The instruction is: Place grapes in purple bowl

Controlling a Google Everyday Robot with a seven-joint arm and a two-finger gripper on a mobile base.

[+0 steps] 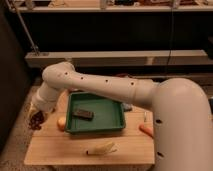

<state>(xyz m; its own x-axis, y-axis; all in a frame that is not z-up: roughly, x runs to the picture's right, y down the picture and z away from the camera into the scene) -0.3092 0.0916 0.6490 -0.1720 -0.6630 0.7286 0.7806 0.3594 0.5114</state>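
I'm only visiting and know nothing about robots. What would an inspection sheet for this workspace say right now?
Surface: wooden table, several items on it.
Job's things: grapes hang at the table's left edge, in the gripper; purple bowl not clearly seen, perhaps hidden behind the arm.
Clutter: green tray holding a small dark object; round yellow fruit left of the tray; pale banana-like item in front of it; orange carrot to its right.
Gripper: gripper at the table's left edge, shut on the grapes.
Cables: thin dark line hanging at the back, possibly a cable.
Surroundings: dark shelving with a pale ledge behind; speckled floor.
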